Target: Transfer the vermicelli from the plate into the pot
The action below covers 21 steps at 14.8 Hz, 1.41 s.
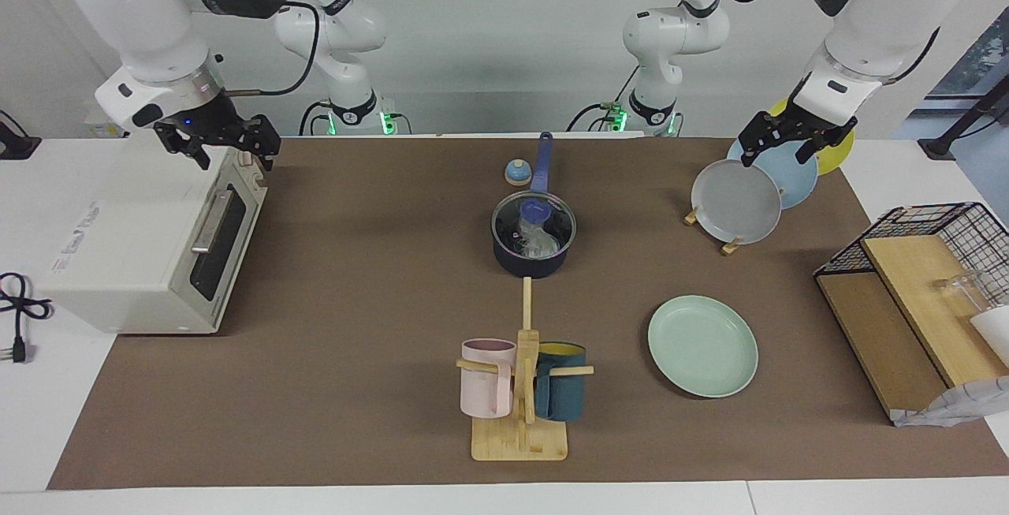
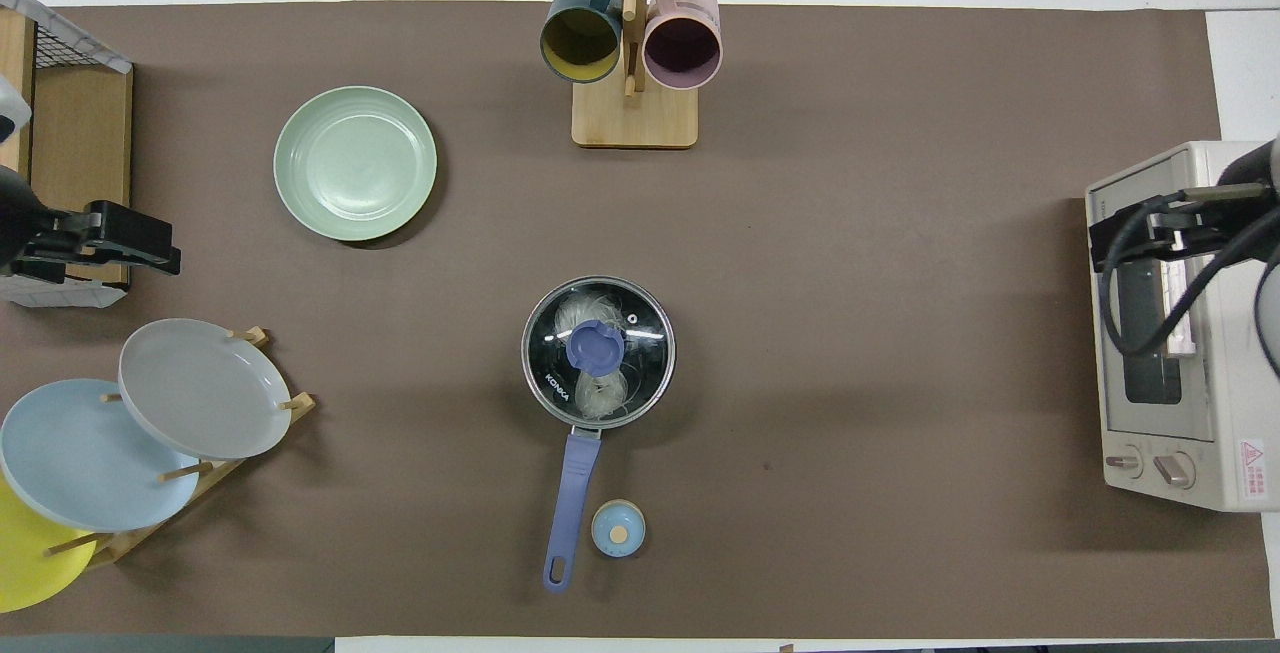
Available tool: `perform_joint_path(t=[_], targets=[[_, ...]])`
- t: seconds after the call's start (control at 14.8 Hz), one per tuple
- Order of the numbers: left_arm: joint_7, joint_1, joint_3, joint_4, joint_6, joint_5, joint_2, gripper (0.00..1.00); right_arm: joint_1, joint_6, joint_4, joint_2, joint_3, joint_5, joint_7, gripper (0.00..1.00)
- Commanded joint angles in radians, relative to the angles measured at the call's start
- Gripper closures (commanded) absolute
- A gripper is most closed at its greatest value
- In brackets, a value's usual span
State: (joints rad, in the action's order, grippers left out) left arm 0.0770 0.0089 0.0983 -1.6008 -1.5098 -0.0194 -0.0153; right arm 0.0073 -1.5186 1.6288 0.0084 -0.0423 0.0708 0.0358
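Facing view
vermicelli (image 1: 540, 240): inside pot (image 1: 533, 263), under glass lid (image 1: 534, 223)
plate (image 1: 702, 346): bare, near pot, toward left arm's end
left gripper (image 1: 780, 144): over plate rack, finger spread unreadable

Overhead view
right gripper (image 2: 1125, 233): over toaster oven (image 2: 1175, 333), finger spread unreadable

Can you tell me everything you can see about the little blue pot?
The pot is a small dark navy saucepan standing upright mid-table. A glass lid with a metal rim and blue knob sits on it. Through the glass shows the vermicelli, a whitish clump inside. Its long blue handle points toward the robots. No end effector touches it.
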Motion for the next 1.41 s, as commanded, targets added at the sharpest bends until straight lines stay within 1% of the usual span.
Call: perform_joint_path(t=[0.0,0.07,0.4,1.15,1.35], targets=[[0.004,0.011,0.009,0.001,0.022,0.022,-0.012,0.00,0.006,-0.037,0.040,-0.025,0.019,0.004,0.010,0.00],[0.004,0.011,0.009,-0.001,0.020,0.022,-0.012,0.00,0.016,-0.034,0.025,-0.016,0.019,0.006,0.010,0.00],[0.004,0.011,0.009,0.001,0.020,0.022,-0.012,0.00,0.000,-0.026,0.042,-0.025,0.007,-0.008,0.012,0.00],[0.004,0.011,0.009,-0.001,0.020,0.024,-0.012,0.00,-0.001,-0.017,0.023,-0.027,0.009,-0.012,0.010,0.00],[0.004,0.011,0.009,-0.001,0.020,0.022,-0.012,0.00,-0.001,-0.015,0.020,-0.036,0.009,-0.034,0.009,0.00]])
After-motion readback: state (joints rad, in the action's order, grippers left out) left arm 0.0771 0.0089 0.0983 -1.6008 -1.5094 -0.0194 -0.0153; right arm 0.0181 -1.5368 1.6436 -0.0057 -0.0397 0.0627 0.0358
